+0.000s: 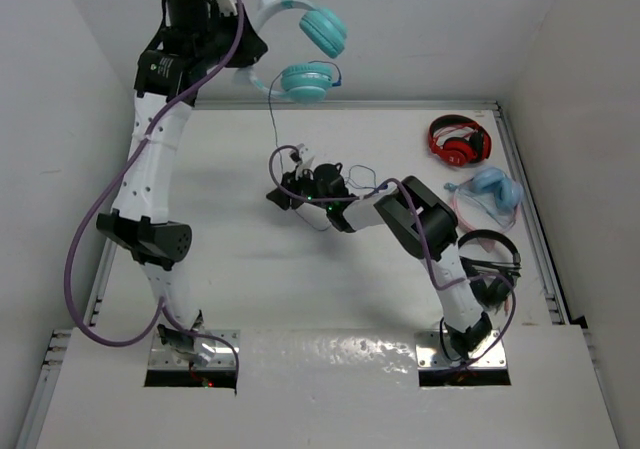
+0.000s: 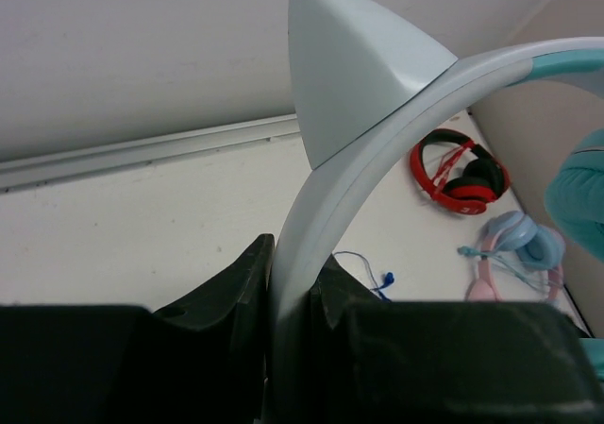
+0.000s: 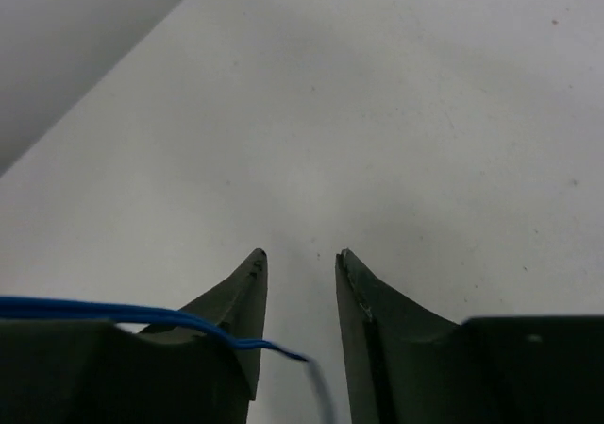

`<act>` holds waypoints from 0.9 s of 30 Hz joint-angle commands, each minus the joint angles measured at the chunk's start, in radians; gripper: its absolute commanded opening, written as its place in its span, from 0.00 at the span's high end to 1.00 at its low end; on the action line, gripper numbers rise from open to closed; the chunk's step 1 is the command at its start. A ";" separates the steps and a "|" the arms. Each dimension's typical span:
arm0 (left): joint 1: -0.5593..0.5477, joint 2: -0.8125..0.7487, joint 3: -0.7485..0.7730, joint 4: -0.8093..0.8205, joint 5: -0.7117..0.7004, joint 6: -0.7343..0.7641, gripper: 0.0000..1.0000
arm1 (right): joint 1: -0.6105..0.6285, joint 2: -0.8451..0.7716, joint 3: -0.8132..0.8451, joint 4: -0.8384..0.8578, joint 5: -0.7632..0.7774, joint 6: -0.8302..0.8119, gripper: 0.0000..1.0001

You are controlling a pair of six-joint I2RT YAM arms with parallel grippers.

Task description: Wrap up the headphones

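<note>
Fingers [image 2: 231, 287] of the left gripper [image 2: 294, 254] pinch the headphones [image 1: 305, 81] high at upper centre; right gripper [image 3: 300, 263] spread, cable [image 3: 142, 313] crossing its gap; we judge cable pickup in hand, next needing closure on it.

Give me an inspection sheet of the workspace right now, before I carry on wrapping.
Surface: white table, matte.
Job's things: teal headphones held aloft by their pale headband.
Clutter: red headphones, sky-blue headphones with pink trim, black headphones, all at the right edge.
Grippers: left gripper shut on the headband; right gripper fingers open, low over the table.
Cables: headphone cable hangs toward the right gripper, its blue stretch crossing one finger; purple harness on the left arm.
Surroundings: white walls; metal rail.
</note>
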 commanded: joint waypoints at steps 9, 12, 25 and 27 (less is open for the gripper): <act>0.005 -0.114 0.050 0.049 0.111 0.017 1.00 | -0.117 -0.031 -0.106 0.276 0.119 0.246 1.00; 0.005 -0.110 0.076 0.050 0.079 0.031 1.00 | -0.166 -0.083 -0.192 0.278 0.118 0.232 1.00; -0.002 -0.159 -0.049 -0.023 0.502 0.401 1.00 | -0.376 -0.169 -0.179 0.275 0.059 0.259 1.00; -0.012 -0.180 -0.126 -0.121 0.524 0.533 1.00 | -0.450 -0.201 -0.132 0.230 0.052 0.261 1.00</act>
